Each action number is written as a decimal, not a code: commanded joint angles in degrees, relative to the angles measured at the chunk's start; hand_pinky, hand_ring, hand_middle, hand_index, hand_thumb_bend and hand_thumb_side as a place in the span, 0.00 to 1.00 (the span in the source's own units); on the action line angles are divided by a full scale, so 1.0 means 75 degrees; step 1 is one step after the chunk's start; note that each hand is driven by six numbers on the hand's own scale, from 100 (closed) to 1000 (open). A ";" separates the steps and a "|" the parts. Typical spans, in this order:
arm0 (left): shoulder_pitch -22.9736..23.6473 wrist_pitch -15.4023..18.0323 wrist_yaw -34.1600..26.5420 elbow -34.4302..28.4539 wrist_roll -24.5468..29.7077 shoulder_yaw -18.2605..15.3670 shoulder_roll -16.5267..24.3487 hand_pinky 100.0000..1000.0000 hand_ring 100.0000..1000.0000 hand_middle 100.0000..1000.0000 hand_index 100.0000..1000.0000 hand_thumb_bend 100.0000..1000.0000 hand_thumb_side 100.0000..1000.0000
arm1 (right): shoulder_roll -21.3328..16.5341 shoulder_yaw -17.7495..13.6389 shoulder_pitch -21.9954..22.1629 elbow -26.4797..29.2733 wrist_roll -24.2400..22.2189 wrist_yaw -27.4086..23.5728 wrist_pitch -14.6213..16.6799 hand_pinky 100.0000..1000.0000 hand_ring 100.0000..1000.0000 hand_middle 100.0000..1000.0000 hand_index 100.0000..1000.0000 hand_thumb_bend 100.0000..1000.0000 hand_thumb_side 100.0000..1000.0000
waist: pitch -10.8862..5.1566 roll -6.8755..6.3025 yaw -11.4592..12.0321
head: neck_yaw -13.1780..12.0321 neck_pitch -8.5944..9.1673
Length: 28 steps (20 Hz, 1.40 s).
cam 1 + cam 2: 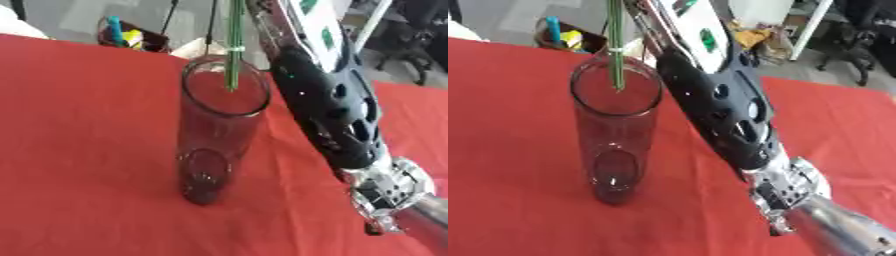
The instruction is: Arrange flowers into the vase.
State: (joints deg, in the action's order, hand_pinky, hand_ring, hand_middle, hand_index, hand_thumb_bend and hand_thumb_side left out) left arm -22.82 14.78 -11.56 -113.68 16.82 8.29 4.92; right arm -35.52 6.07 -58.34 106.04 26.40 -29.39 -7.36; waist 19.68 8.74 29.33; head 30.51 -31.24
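- Red cloth [79, 150] covered the table from the near edge to the far edge, lying askew in both views.
- Vase [219, 130]: a tall cylinder of clear, dark-tinted glass, standing upright on the cloth near the middle, its round mouth open to the viewer.
- Stems [233, 45]: a thin bunch of green flower stalks, hanging straight down from the top edge of the view. The cut ends sat at the vase mouth, just inside the rim towards its far side. A pale tie bound the bunch a little above the rim. No blooms showed; they were cut off by the top of the picture.
- Right arm [728, 120]: a black shell with oval openings and silver joints, rising from the lower right corner and slanting up past the right side of the vase, close beside it, to the top edge by the stems.
- Right hand: out of view above the top edge, so whether it gripped the stems could not be told.
- Left hand: not seen in either view.
- Box [566, 37]: beyond the far edge of the table on the left, holding blue and yellow things, too small to make out.
- Chair [859, 45]: dark, on the floor at the far right.
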 commanded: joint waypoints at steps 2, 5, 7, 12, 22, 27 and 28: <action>-0.0115 -0.0030 -0.0019 -0.0121 0.0006 0.0056 -0.0037 0.45 0.38 0.62 0.72 0.00 0.95 | -0.0093 -0.0026 -0.0044 0.0238 -0.0009 0.0296 0.0078 0.00 0.30 0.00 0.00 0.00 0.46 | -0.0128 -0.0075 -0.0024 | -0.0048 -0.0067; -0.0117 -0.0039 -0.0017 -0.0121 0.0022 0.0062 -0.0045 0.44 0.38 0.62 0.73 0.00 0.94 | -0.0075 0.0005 -0.0008 0.0232 -0.0052 0.0403 0.0066 0.03 0.37 0.00 0.00 0.00 0.47 | -0.0129 -0.0091 -0.0017 | -0.0043 -0.0080; -0.0117 -0.0036 -0.0024 -0.0121 0.0025 0.0063 -0.0049 0.44 0.38 0.62 0.73 0.00 0.95 | -0.0070 0.0018 0.0017 0.0224 -0.0115 0.0466 0.0062 0.06 0.40 0.00 0.00 0.00 0.47 | -0.0132 -0.0104 -0.0016 | -0.0034 -0.0087; -0.0124 -0.0036 -0.0034 -0.0121 0.0036 0.0063 -0.0054 0.44 0.38 0.62 0.73 0.00 0.95 | -0.0013 0.0044 0.0082 0.0164 -0.0273 0.0586 0.0024 0.18 0.54 0.00 0.00 0.00 0.46 | -0.0121 -0.0121 -0.0023 | -0.0033 -0.0069; -0.0143 -0.0075 -0.0039 -0.0121 0.0059 0.0065 -0.0075 0.44 0.38 0.62 0.73 0.00 0.95 | 0.0114 0.0062 0.0137 0.0219 -0.0327 0.0649 -0.0150 0.32 0.67 0.01 0.00 0.00 0.47 | -0.0113 -0.0095 -0.0023 | -0.0007 -0.0039; -0.0148 -0.0096 -0.0039 -0.0121 0.0055 0.0053 -0.0071 0.44 0.38 0.62 0.73 0.00 0.95 | 0.0101 0.0087 0.0193 0.0321 -0.0508 0.1012 -0.0191 0.51 0.79 0.09 0.00 0.00 0.50 | -0.0124 -0.0080 -0.0040 | -0.0013 -0.0013; -0.0148 -0.0098 -0.0039 -0.0121 0.0053 0.0052 -0.0069 0.44 0.38 0.62 0.73 0.00 0.95 | 0.0099 0.0087 0.0204 0.0334 -0.0563 0.1086 -0.0201 0.54 0.81 0.10 0.00 0.00 0.49 | -0.0126 -0.0080 -0.0044 | -0.0015 -0.0006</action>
State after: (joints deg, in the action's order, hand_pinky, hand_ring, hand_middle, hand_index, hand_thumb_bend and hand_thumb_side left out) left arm -23.20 14.27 -11.54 -113.68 17.28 8.29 4.44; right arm -34.03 7.01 -55.99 107.37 22.68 -22.38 -8.90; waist 19.81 8.59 29.02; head 30.34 -31.70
